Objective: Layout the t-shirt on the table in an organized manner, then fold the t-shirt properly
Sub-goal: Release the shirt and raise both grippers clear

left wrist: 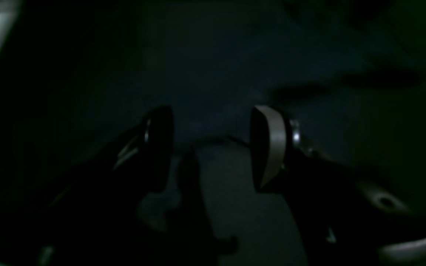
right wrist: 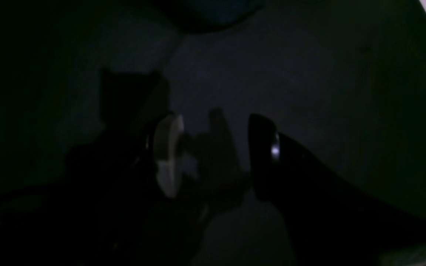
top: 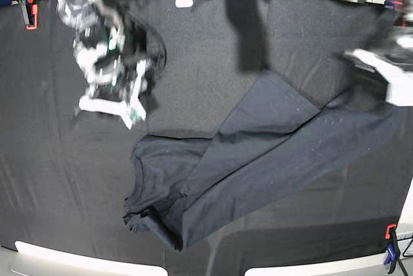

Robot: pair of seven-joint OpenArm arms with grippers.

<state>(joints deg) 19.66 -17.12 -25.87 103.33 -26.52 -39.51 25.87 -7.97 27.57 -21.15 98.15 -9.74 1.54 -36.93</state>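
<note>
overall, the t-shirt [top: 258,153] lies half folded on the tabletop [top: 58,160], a long dark grey band running on a slant from the near left up toward the far right of the base view. its collar end [top: 139,195] sits bunched near the front edge, with one layer doubled over the other along a diagonal crease, and the far end reaches under the arm on that view's right. the right hand [top: 116,98] hangs above bare black cloth at the far left, close to the shirt's nearest edge, blurred in the base view. its own wrist camera shows the right hand's fingers [right wrist: 168,155] spread with only dim cloth between them, so it is released and grasps nothing. the left hand [left wrist: 213,147] appears in its wrist view with the pads [left wrist: 272,144] standing wide apart over dark fabric, likewise released; whether the fabric beneath is shirt or table cloth cannot be told in that dark picture. an orange clamp [top: 29,11] grips the far left corner of the tabletop, and an orange and blue clamp [top: 390,250] holds the near right corner.
</note>
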